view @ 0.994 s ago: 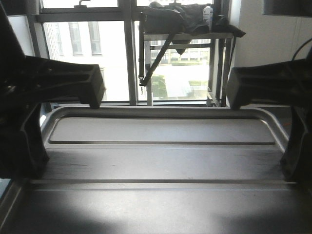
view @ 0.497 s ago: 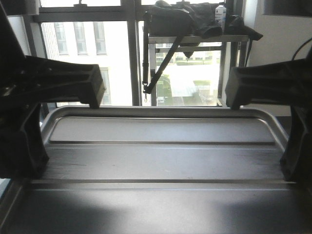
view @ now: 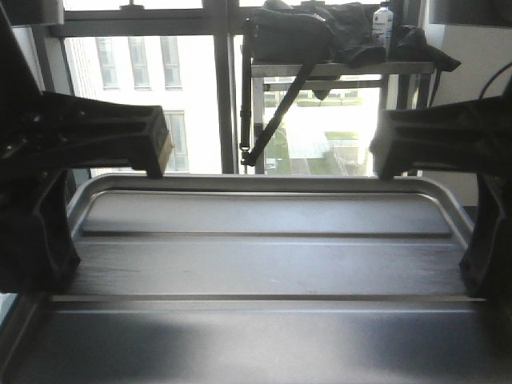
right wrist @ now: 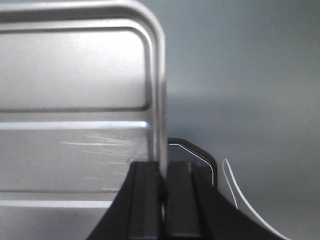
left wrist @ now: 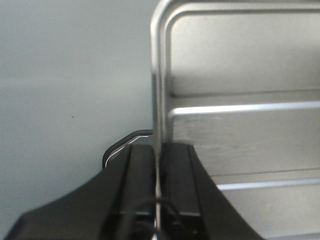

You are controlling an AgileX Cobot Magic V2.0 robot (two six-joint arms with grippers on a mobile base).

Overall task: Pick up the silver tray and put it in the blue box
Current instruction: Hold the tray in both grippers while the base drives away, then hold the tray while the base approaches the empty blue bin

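Observation:
The silver tray fills the lower half of the front view, held up level between my two arms. My left gripper is shut on its left rim, one finger inside the tray and one outside. The right gripper is shut the same way on the right rim of the tray. In the front view the left gripper and the right gripper show as dark shapes at the tray's left and right sides. The blue box is out of view.
Straight ahead is a large window with dark frames. A metal shelf at the back right carries dark bags and a bottle. Plain grey surface lies below the tray in both wrist views, with a thin white cable.
The window and the shelf behind have slid to the right in the front view. The tray and both grippers keep the same places in the frame.

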